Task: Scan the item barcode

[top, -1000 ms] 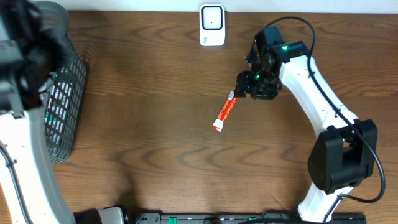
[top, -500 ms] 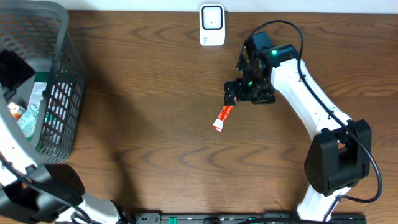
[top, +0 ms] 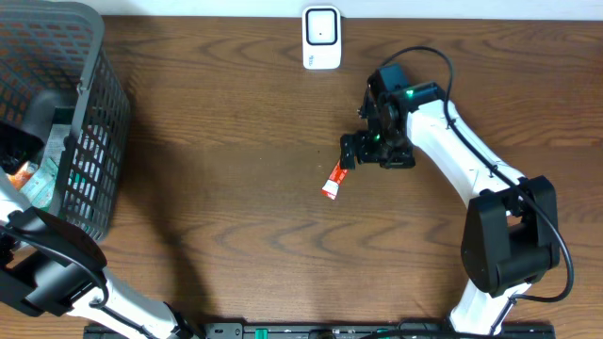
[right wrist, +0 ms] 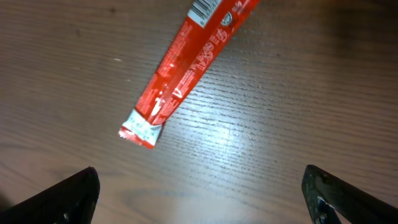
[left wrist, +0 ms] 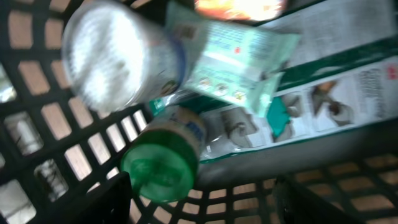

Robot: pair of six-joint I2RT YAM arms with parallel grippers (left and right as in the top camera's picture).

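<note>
A red stick packet [top: 334,183] lies flat on the wooden table, its printed barcode end [right wrist: 203,6] at the top of the right wrist view. My right gripper [right wrist: 202,199] hovers just over it, open wide, with bare wood between the fingertips [right wrist: 68,196]. In the overhead view this gripper [top: 362,151] covers the packet's upper end. The white scanner [top: 321,38] stands at the table's far edge. My left gripper [left wrist: 205,205] is open inside the black mesh basket [top: 94,104], above a green-capped bottle [left wrist: 163,165] and holding nothing.
The basket also holds a white-lidded jar [left wrist: 115,56], a pale green wipes pack [left wrist: 236,53] and a flat green-and-white package [left wrist: 336,93]. The basket's mesh walls close in around the left fingers. The right arm [top: 471,160] stretches in from the near right.
The right gripper has opened wide and shifted slightly left over the red packet, which stays on the table. The left arm has dropped into the basket and its gripper has opened.
</note>
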